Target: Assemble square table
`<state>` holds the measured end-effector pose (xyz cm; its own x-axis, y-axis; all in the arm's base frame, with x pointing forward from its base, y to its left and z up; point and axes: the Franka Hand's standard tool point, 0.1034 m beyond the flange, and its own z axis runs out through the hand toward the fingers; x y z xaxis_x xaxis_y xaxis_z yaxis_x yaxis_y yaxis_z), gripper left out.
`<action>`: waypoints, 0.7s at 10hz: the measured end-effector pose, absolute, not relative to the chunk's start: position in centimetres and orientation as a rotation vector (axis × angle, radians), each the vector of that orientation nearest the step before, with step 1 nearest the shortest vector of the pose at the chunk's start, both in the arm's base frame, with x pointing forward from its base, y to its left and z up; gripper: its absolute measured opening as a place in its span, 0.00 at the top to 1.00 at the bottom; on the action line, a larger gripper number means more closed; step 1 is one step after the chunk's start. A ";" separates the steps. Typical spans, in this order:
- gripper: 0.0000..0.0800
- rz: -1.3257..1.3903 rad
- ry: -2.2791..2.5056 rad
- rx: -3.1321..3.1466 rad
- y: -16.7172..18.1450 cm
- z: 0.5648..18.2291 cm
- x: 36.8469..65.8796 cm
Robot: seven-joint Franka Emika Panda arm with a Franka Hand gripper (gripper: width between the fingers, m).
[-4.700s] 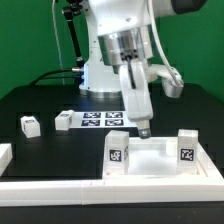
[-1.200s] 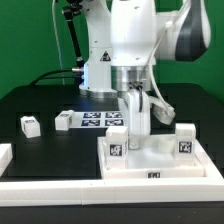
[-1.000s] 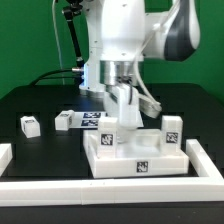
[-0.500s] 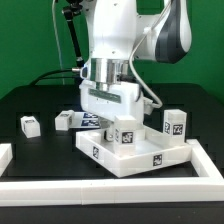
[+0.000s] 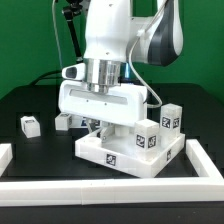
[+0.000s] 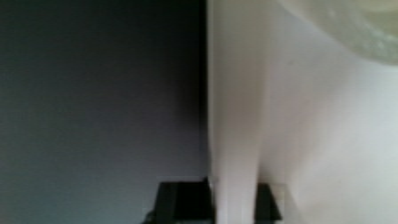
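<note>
Grip on the raised rim seems meant for turning it flat: the gripper [image 6: 224, 204] is clamped across the thin wall of the square tabletop [image 5: 118, 158]. It lies skewed on the counter [image 5: 30, 100], two legs [image 5: 171, 120] upright on its side toward the exterior view's right.

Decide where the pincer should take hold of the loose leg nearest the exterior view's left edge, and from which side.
Grip the loose leg across its two opposite flat side faces, probably coming straight down from above. It is a small block sitting on the black table, apart from the other loose leg, so there is room on either side.
</note>
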<state>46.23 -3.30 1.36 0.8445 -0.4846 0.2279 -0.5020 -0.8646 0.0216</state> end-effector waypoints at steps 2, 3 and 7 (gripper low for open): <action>0.93 0.276 -0.620 3.022 -6.3 1.4 47.4; 0.93 0.276 -0.611 3.049 -5.5 1.1 48.0; 0.93 0.267 -0.227 3.082 -5.1 0.9 48.3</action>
<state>48.28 -5.09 0.91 0.9746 -0.1416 0.1737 -0.1485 -0.9885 0.0274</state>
